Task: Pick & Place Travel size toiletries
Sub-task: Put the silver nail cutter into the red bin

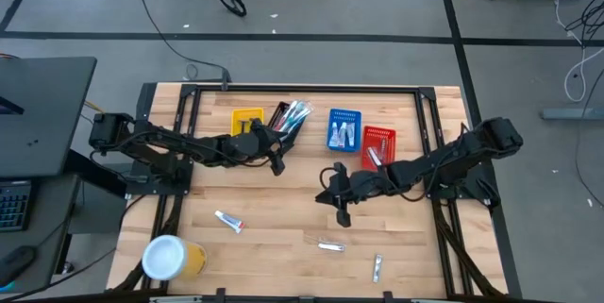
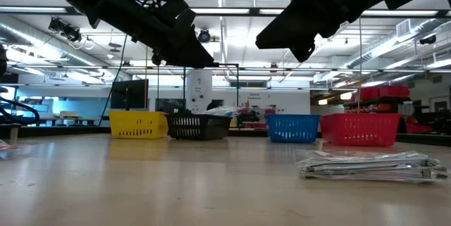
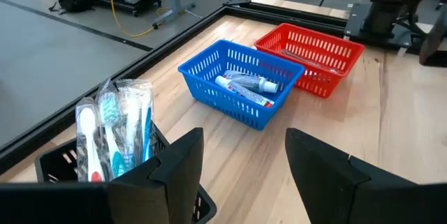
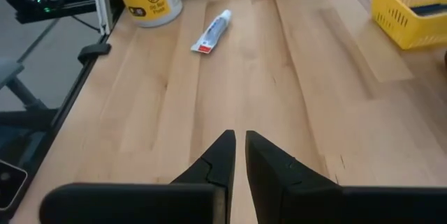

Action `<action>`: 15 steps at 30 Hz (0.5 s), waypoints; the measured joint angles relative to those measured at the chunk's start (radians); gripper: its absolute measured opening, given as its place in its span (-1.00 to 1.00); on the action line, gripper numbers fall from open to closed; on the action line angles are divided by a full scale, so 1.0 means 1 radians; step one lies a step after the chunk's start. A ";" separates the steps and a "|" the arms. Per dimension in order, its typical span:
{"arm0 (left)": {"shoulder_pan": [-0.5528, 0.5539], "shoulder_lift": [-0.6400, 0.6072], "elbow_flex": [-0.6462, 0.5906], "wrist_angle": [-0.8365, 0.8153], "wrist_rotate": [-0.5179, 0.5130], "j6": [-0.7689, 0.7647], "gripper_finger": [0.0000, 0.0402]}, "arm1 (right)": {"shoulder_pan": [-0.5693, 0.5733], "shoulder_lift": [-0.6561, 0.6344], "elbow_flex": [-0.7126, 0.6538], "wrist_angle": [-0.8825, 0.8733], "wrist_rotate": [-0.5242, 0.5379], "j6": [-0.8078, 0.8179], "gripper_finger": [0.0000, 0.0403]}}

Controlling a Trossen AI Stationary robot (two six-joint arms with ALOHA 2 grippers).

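Grey floor (image 1: 377, 1) surrounds the wooden table (image 1: 283, 246), with black cables (image 1: 160, 20) trailing across it. Beyond, a large workshop hall shows bright strip lights (image 2: 232, 11) under an open ceiling.

The wooden counter (image 1: 283, 237) carried four baskets in a row along its far side: yellow (image 1: 246, 120), black (image 1: 283, 119), blue (image 1: 343, 129) and red (image 1: 378, 145). Nearer lay a white tube (image 1: 229, 221), two silvery nail clippers and a yellow tub (image 1: 172, 258).
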 joint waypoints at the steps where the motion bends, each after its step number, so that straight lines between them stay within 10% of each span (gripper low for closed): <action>1: 0.000 0.000 0.000 0.000 0.000 0.002 0.05 | 0.004 0.000 0.000 0.001 0.001 -0.010 -0.78; 15: 0.000 0.000 0.000 0.001 0.000 0.175 0.05 | 0.023 0.000 0.000 0.058 0.031 -0.134 -0.78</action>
